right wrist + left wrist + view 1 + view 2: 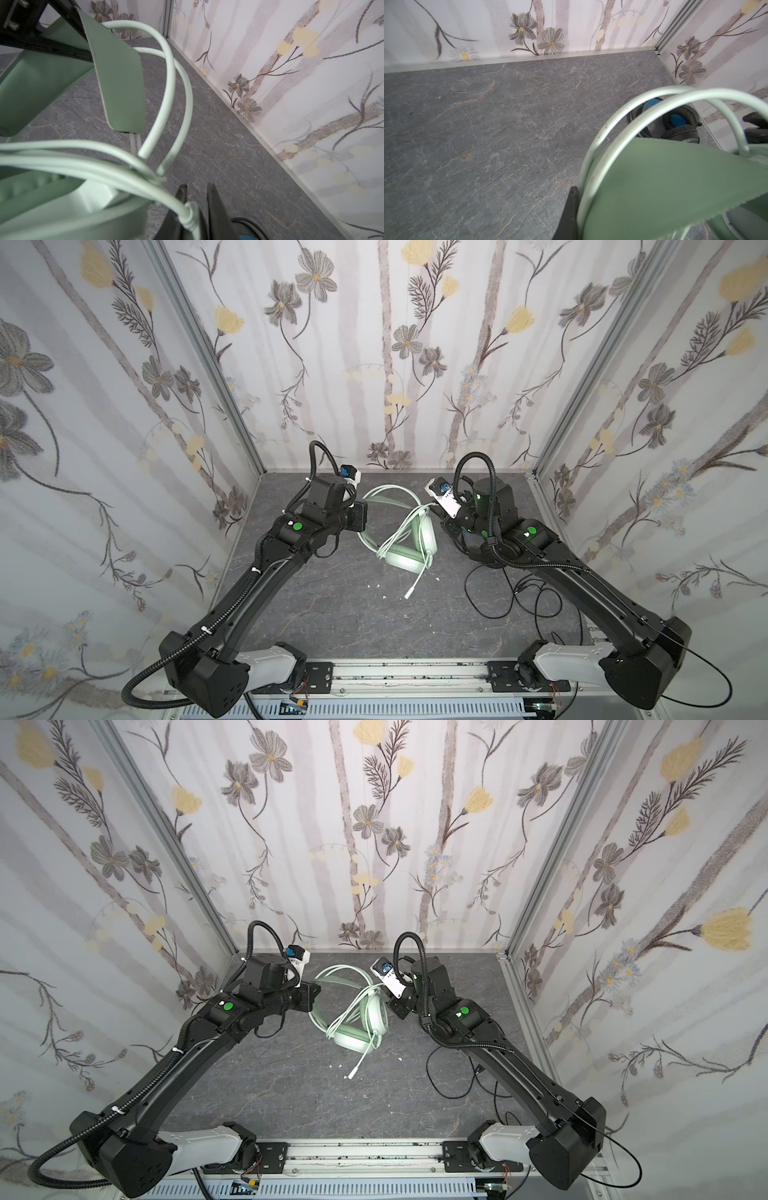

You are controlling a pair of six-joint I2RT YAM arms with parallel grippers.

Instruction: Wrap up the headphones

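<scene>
Currently: grey marbled tabletop (332, 614), floral-papered walls (374, 344). Mint headset (426, 537) is held in the air between the arms. Left gripper (360, 516) is pressed shut on its headband. Right gripper (196, 187) has jaws slightly parted, whitish cable (171, 83) between them. Both wrist views show the black headset (681, 124); the right arm (582, 585) masks it in both top views. Thin black cable (466, 587) trails beside.

The left arm (249, 585) and right arm (582, 593) are black, each with a green dot (296, 526) and ribbed conduit (491, 497).
</scene>
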